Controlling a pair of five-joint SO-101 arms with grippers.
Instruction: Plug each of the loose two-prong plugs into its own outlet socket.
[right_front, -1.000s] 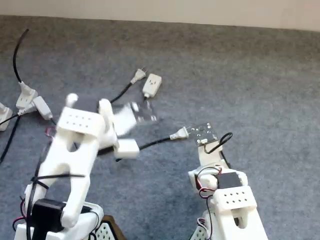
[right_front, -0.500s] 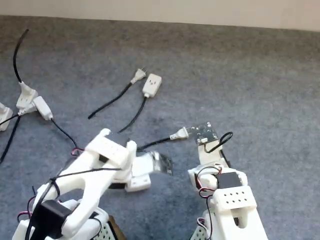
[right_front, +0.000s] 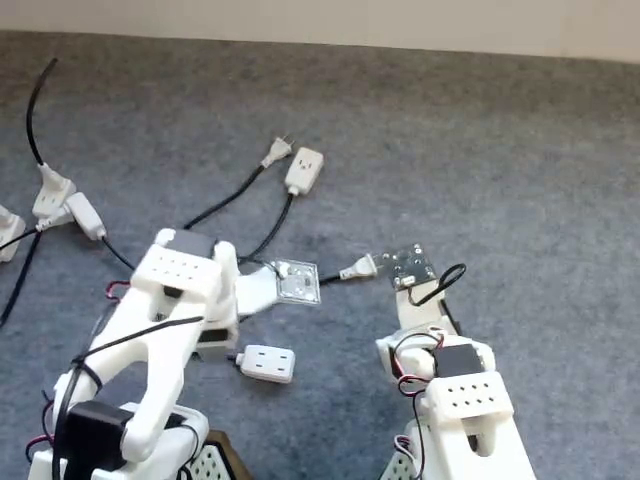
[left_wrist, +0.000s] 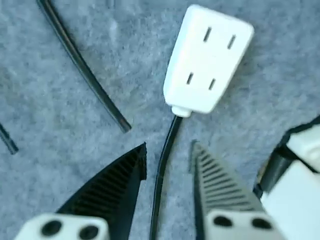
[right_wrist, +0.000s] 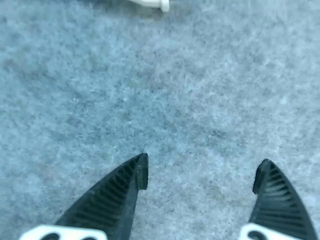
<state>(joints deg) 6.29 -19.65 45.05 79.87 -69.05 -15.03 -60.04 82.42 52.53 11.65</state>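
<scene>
1. The left gripper (left_wrist: 168, 147) has its jaws a moderate way apart and holds nothing. A thin black cord (left_wrist: 162, 175) runs up the gap between them, and I cannot tell whether it touches either jaw.
2. That cord ends in a white socket block (left_wrist: 207, 60). The block lies flat on the grey carpet (left_wrist: 60, 150) just past the jaw tips, with its four slots facing up and its body turned a little off the line of the jaws.
3. From above, the socket block (right_front: 268, 363) sits just beside the left arm (right_front: 180, 275).
4. A loose cord (left_wrist: 82, 70) crosses the carpet to one side of the left jaws. Its end stops just beyond the tip of the nearer jaw.
5. The right gripper (right_wrist: 204, 161) has its jaws spread wide and holds nothing, with carpet showing between them.
6. Well ahead of the right jaws, a white plug (right_wrist: 150, 3) lies at the far edge of their outlook. From above, the plug (right_front: 358, 267) rests on the carpet close to the front of the right arm (right_front: 455, 390), and its cord trails toward the left arm.
7. Far beyond both pairs of jaws, a second plug (right_front: 277, 152) and a second socket (right_front: 304, 170) lie side by side. They are near each other but not joined, and each has a black cord running back toward the left arm.
</scene>
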